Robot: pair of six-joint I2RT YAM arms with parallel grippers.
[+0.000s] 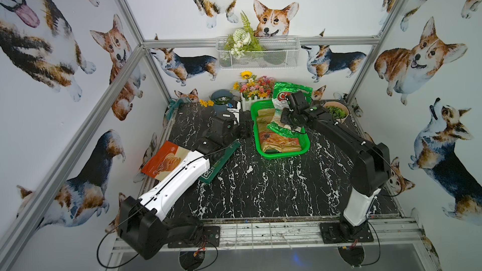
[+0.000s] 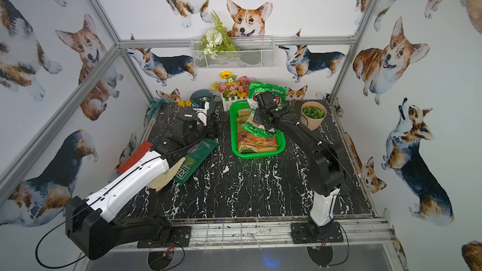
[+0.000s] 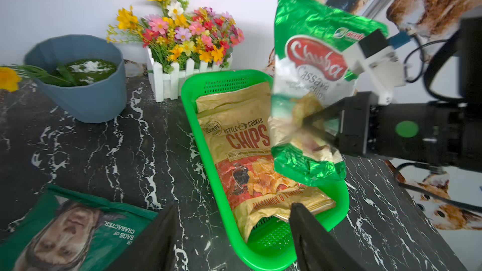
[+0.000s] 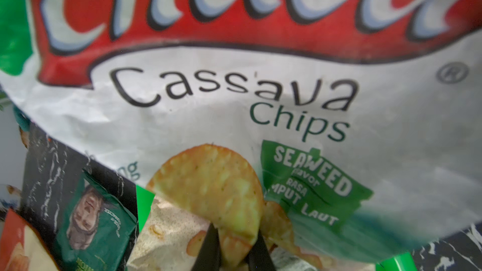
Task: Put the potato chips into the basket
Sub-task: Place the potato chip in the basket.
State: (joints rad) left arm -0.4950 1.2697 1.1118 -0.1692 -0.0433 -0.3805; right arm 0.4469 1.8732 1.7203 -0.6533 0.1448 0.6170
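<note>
The green basket (image 1: 260, 149) (image 2: 233, 136) (image 3: 190, 116) stands right of the table's middle. A tan "CHIPS" bag (image 1: 279, 143) (image 3: 242, 136) lies flat in it, with another tan edge (image 3: 229, 97) showing beneath. My right gripper (image 1: 289, 123) (image 3: 305, 123) (image 4: 236, 230) is shut on the green-white cassava bag (image 1: 287, 89) (image 2: 260, 91) (image 3: 313, 56) (image 4: 234, 87), holding it upright over the basket's far half. My left gripper (image 1: 246, 129) (image 3: 233, 207) is open and empty beside the basket's left rim. A dark green bag (image 1: 221, 160) (image 3: 73, 228) and an orange-and-cream bag (image 1: 164, 161) lie under the left arm.
A blue-grey pot (image 1: 221, 96) and a white picket planter of flowers (image 1: 254, 92) line the back edge. A round peach pot (image 1: 336, 112) stands at the back right, close to the right arm. A white wire basket (image 1: 257, 53) hangs on the back wall.
</note>
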